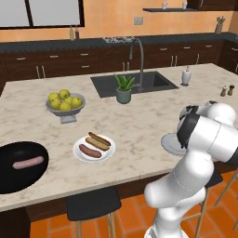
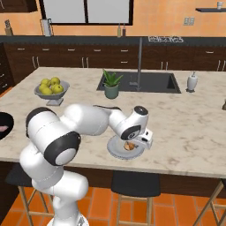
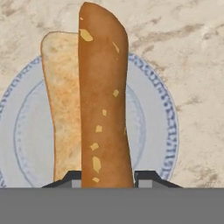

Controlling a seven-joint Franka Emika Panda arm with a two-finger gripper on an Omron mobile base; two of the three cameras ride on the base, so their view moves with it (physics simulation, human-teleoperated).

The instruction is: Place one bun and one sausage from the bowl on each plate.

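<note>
Gripper (image 3: 107, 177) clamped on bun (image 3: 94, 94), fingertips (image 3: 65, 178) at bottom centre of hand view on either side of it. Bun held over grey plate (image 3: 151, 131), running from bottom centre up to top centre of that view; whether touching the plate cannot be told. In right base view, gripper (image 2: 134, 145) at centre, above grey plate (image 2: 115, 150), which sits close to the near counter edge. Bare marble counter (image 2: 190, 128) to the right of that plate, out to frame right.

In left base view, grey plate (image 1: 171, 143) at centre right, partly behind the arm. White plate (image 1: 94, 149) left of centre, holding one bun (image 1: 97, 141) and one sausage (image 1: 89, 151) side by side. Black bowl (image 1: 21, 179) at lower left, near the counter edge, holding one sausage (image 1: 28, 162). Open counter (image 1: 139, 139) between the two plates. Fruit bowl (image 1: 65, 103) at upper left, potted plant (image 1: 123, 88) and sink (image 1: 135, 83) at upper centre, well apart from the plates.
</note>
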